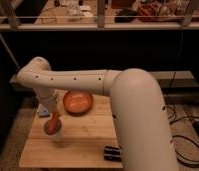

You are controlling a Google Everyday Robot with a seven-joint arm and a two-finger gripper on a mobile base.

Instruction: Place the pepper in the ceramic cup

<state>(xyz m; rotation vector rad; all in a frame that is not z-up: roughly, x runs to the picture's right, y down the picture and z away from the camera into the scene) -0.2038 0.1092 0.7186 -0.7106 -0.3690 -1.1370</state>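
Tool [54,113] low over worktop's [88,140] left side, clamped on pepper's [53,124] upper end. Pepper stands nearly upright, tip inside cup [52,131]. Bowl [77,101] just behind-right of cup; dark object [112,153] near front edge.

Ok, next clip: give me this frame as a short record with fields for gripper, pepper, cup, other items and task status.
gripper: gripper low over the cup, at the table's left side
pepper: pepper pointing down into the cup, upper end at the gripper
cup: ceramic cup upright on the wooden table
other items: orange bowl behind the cup; black object at the front edge
task status: pepper entering the cup, release not confirmed
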